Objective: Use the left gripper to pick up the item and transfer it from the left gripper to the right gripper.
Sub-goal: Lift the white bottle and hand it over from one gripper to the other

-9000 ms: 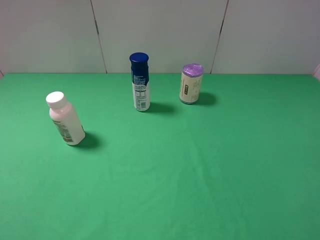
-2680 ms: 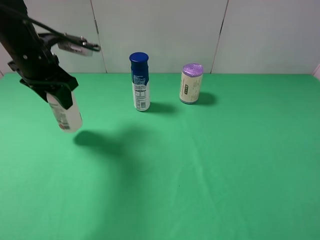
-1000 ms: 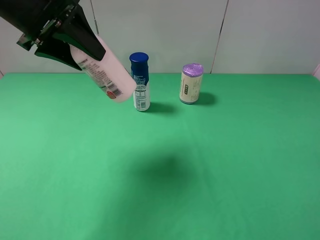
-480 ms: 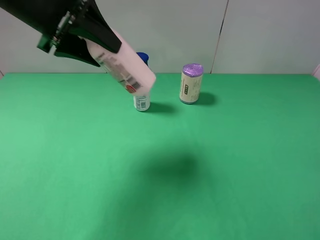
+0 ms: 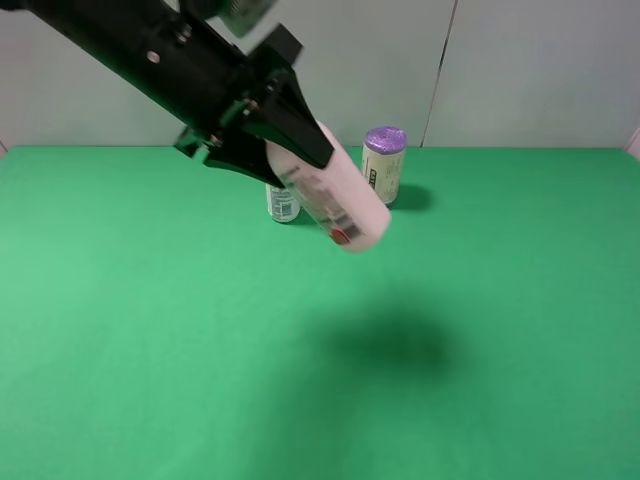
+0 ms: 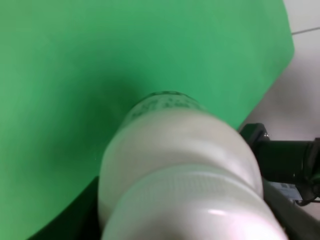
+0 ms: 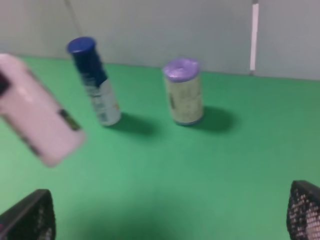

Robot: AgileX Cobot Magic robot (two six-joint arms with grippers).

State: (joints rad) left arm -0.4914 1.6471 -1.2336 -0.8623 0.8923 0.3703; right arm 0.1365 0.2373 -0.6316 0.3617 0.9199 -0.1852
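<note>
The item (image 5: 340, 205), a white bottle with a small-print label and a red patch, hangs tilted in the air above the middle of the table, base pointing down and to the right. My left gripper (image 5: 296, 150) is shut on its cap end; in the left wrist view the item (image 6: 180, 165) fills the picture between the black jaws. The right gripper (image 7: 167, 220) is open wide, with only its two fingertips (image 7: 30, 216) showing. The right wrist view has the item (image 7: 37, 122) ahead, apart from the fingers. The right gripper is outside the exterior high view.
A blue-capped bottle (image 7: 92, 80) and a purple-lidded beige can (image 7: 183, 90) stand at the back of the green cloth (image 5: 150, 350). In the exterior high view the left arm hides most of the blue-capped bottle (image 5: 283, 203); the can (image 5: 384, 165) stands just behind the item.
The left arm has carried the item up and to the right, toward the table's middle, now in front of the blue-capped bottle. Its shadow moved right too.
</note>
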